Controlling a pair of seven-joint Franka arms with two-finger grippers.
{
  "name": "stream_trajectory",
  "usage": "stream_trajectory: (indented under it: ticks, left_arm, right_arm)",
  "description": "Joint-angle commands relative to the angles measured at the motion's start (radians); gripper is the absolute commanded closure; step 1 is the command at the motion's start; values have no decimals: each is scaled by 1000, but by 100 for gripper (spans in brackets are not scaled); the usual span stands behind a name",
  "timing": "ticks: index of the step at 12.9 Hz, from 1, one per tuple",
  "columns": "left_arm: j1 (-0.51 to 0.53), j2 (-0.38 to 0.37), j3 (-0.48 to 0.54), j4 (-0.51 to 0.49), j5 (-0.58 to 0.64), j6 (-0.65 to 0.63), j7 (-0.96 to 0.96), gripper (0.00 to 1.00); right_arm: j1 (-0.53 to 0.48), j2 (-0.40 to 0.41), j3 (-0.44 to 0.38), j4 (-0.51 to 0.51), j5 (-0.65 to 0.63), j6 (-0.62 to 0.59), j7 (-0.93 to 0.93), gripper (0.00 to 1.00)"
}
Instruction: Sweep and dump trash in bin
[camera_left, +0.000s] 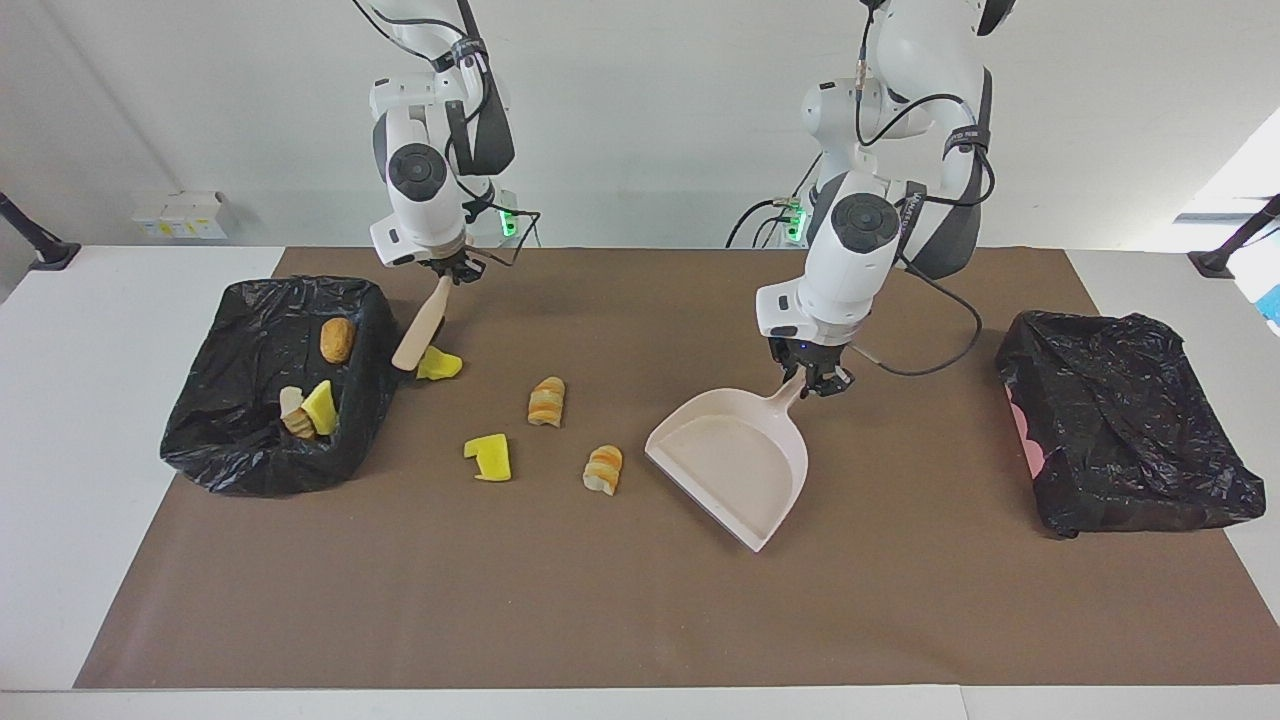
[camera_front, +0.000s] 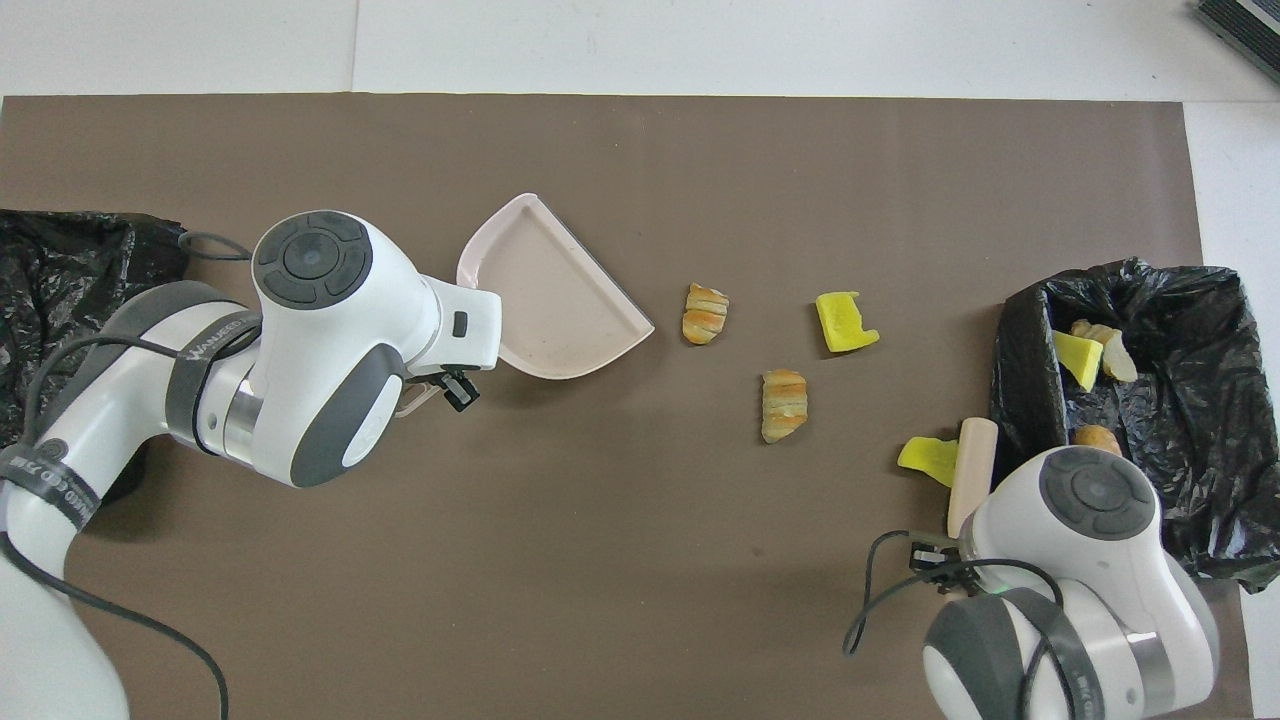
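One yellow foam chunk (camera_left: 438, 365) touches the brush (camera_left: 420, 325) tip, toward the dustpan (camera_left: 735, 462). Right gripper (camera_left: 447, 272) clenches the brush; left gripper (camera_left: 812, 378) clamps the dustpan handle.

I'm seeing bright, even light, soft shadows under both arms, sharp focus, glints on the black bags (camera_left: 1120, 420).

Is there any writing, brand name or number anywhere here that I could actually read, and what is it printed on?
"WANKEO", or close to it, the last letters unclear: pale lettering on the dark band around the left arm, overhead view.
Similar lettering on the band of the right arm: too small to read.
Yellow-marked labels on the white boxes by the wall: too small to read.
Nothing is printed on the dustpan, brush or bin bags.
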Motion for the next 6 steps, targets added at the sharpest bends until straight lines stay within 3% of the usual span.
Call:
stream_trajectory:
  ticks: [1,3,5,6]
  left_arm:
    - [4,-10,18,-5,20,-8,108,100]
    - [1,-1,21,-5,46,16,225,100]
    - [1,-2,21,-10,58,12,291,100]
    - [1,6,21,-7,60,15,350,100]
  right_arm:
    - [32,131,4,178,86,-7,-45,100]
    - [39,219,6,319,102,-47,-52,100]
    - [36,299,6,477,111,-163,-55,100]
    - [26,304,6,502,101,-182,-71,100]
